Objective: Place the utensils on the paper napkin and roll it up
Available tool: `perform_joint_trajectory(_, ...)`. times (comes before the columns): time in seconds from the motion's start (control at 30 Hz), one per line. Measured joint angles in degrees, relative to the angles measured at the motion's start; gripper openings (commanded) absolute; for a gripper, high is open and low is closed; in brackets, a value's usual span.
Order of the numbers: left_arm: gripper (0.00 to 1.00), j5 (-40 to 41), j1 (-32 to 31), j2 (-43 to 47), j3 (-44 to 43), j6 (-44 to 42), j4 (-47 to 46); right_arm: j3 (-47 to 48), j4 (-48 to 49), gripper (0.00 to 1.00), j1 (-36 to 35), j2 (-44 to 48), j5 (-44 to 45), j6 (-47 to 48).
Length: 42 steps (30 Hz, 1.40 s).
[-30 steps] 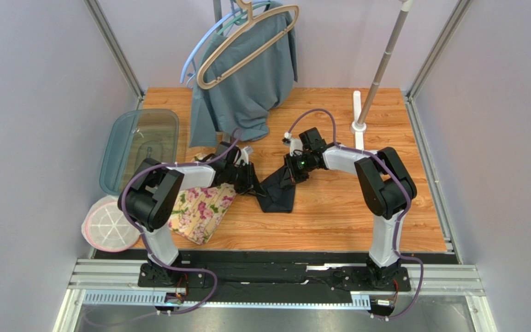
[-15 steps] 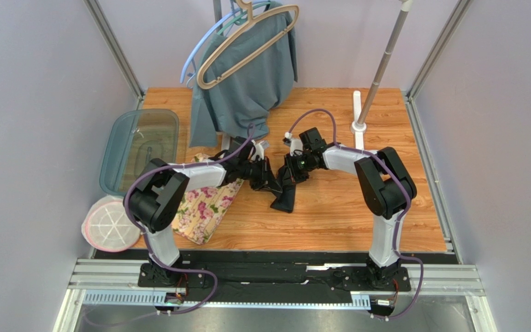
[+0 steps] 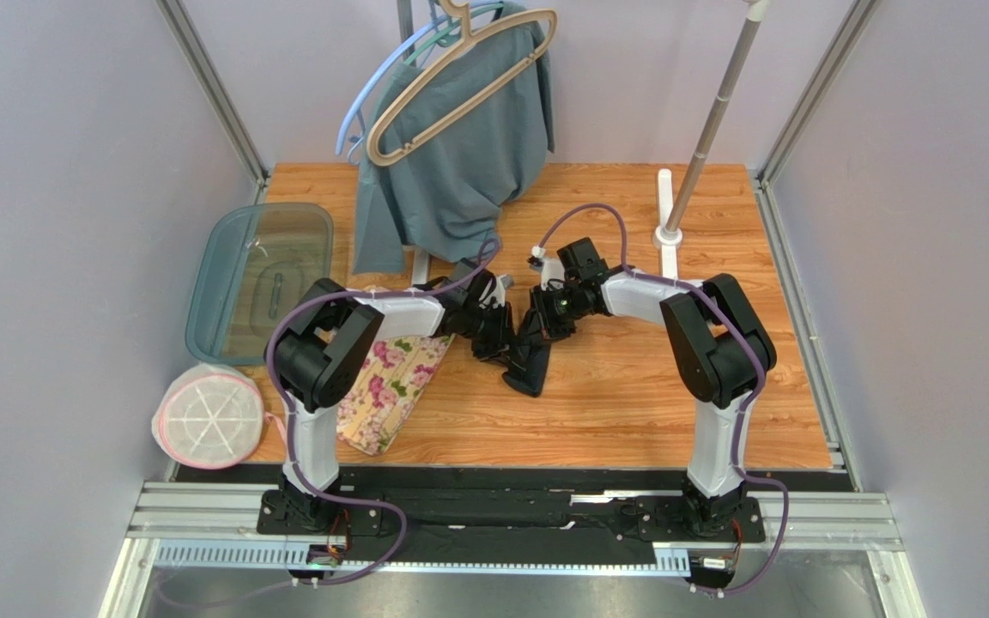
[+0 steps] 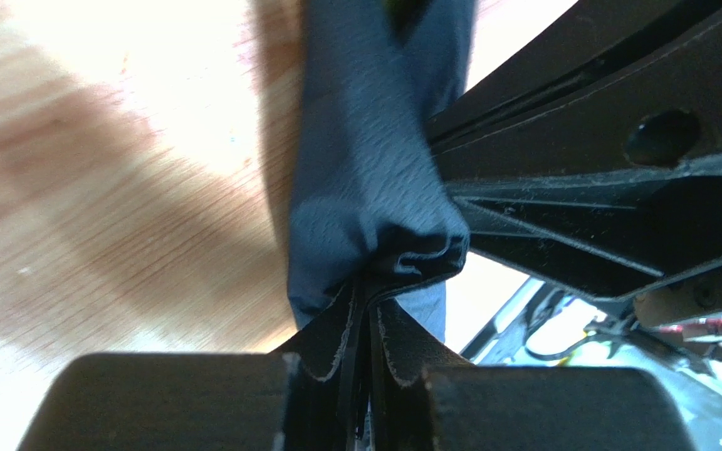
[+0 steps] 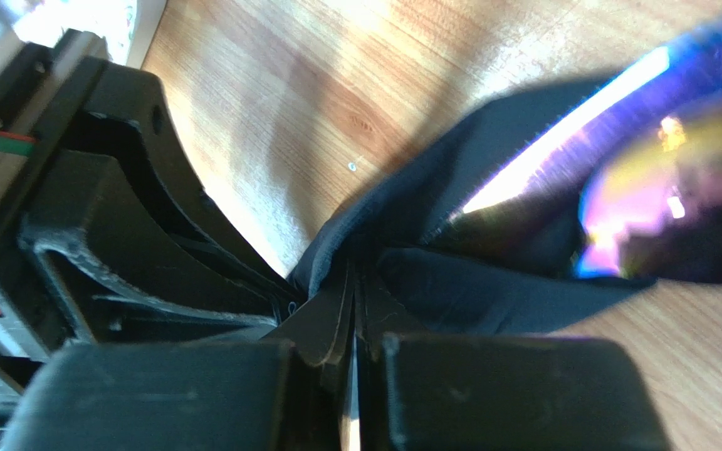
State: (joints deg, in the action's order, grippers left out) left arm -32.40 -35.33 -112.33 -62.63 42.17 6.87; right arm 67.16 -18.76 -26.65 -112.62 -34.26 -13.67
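Note:
The black paper napkin [image 3: 527,365] is bunched into a narrow folded shape at mid-table. My left gripper [image 3: 502,330] is shut on its left edge; the left wrist view shows the dark sheet [image 4: 365,169] pinched between the closed jaws. My right gripper [image 3: 540,322] is shut on the napkin's top right edge; the right wrist view shows the fold [image 5: 449,272] clamped. Iridescent purple-gold utensils [image 5: 638,178] lie inside the fold in the right wrist view; they are hidden in the top view. The two grippers are almost touching.
A floral mat [image 3: 386,386] lies left of the napkin under my left arm. A grey-teal garment [image 3: 461,155] hangs on hangers at the back. A teal lidded tub [image 3: 255,277] and a pink-rimmed white disc [image 3: 207,415] sit at the left edge. A white pole stand [image 3: 671,219] is back right.
My left gripper has moved right, pulling the napkin's left side over toward my right gripper. The napkin went from a wider shape to a narrow bunched fold.

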Motion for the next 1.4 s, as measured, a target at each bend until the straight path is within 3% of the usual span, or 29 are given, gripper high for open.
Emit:
perform_joint_trajectory(0.27, 0.09, 0.7, 0.9, 0.0, -2.2, -5.5, 5.1, -0.1, -4.6, 0.17, 3.9, 2.1, -2.6, -0.8)
perform_joint_trajectory(0.57, 0.08, 0.6, 1.1, 0.0, -2.2, -5.7, 5.2, -5.9, 0.0, 0.09, 9.4, 9.6, -8.9, -7.4)
perform_joint_trajectory(1.4, 0.09, 1.0, 0.4, 1.1, -2.3, -5.7, 6.2, -7.2, 5.5, 0.00, 8.9, 1.0, -9.6, -9.2)
